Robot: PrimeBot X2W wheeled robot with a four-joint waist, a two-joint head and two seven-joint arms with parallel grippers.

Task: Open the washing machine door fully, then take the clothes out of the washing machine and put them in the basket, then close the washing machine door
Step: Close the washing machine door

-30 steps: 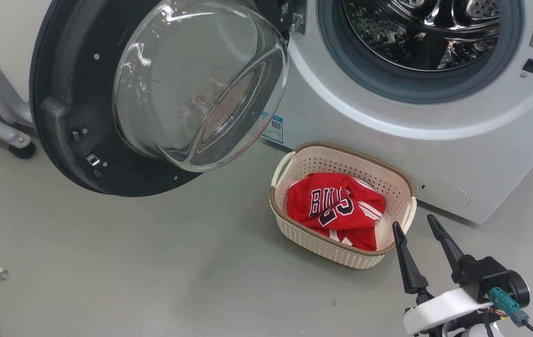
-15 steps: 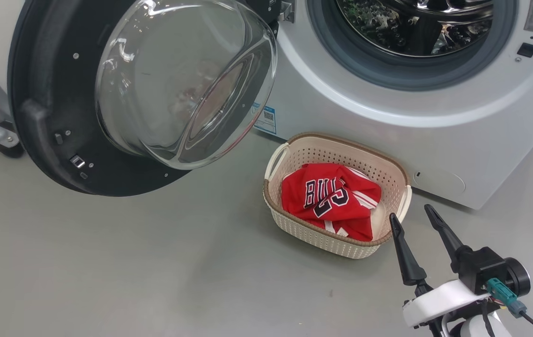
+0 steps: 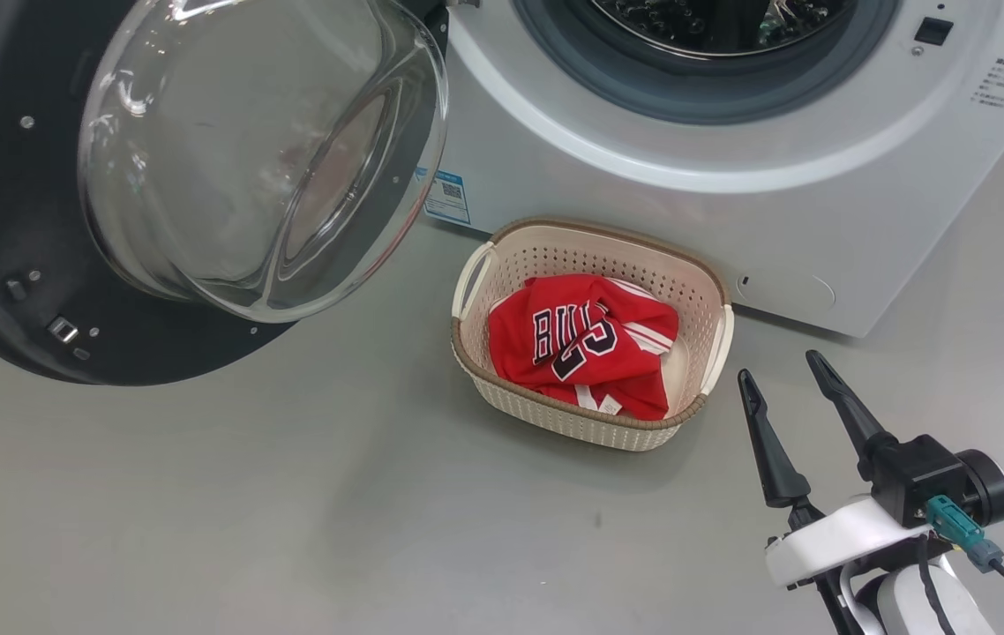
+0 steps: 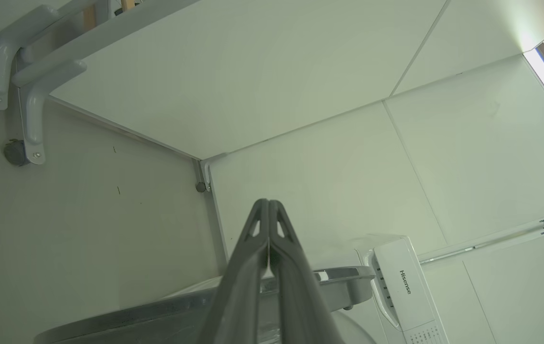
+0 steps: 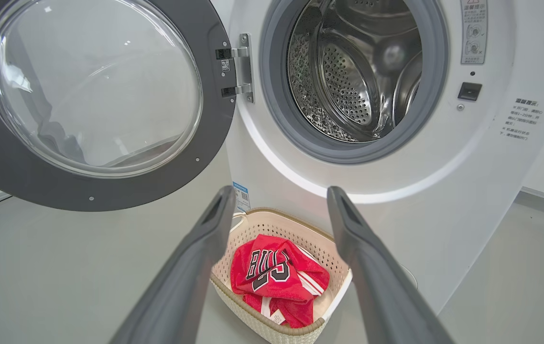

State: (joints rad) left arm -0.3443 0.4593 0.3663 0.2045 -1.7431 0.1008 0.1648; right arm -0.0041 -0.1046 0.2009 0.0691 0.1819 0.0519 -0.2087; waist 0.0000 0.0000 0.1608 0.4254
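The red clothes (image 3: 581,344) are seen lying in the cream basket (image 3: 555,422), which stands on the floor (image 3: 290,511) just in front of the washing machine (image 3: 643,203). In the right wrist view the steel drum (image 5: 358,71) looks empty, so the unloading is judged to be done and only the closing of the door (image 3: 237,159) is left. The door is swung wide open and hangs at about 10 o'clock from the basket in the head view, with its glass window (image 5: 92,88) bulging out of the inner face. The hinge (image 5: 236,67) is found at 9 o'clock of the drum opening. The right tool (image 3: 779,368) is open and empty, at about 4 o'clock from the basket, near its right handle but apart from it. The left tool (image 4: 268,205) is closed with nothing between its fingers and is pointed at a white wall; how near it is to the door cannot be told. For a good closing, the door should be pushed on its outer face, near the free edge far from the hinge, where little force is needed, and not on the glass. The push should be kept steady along the arc until the latch is caught. Care is advised that the right tool is kept out of the sweep and that the lower rim of the door is not caught on the basket.
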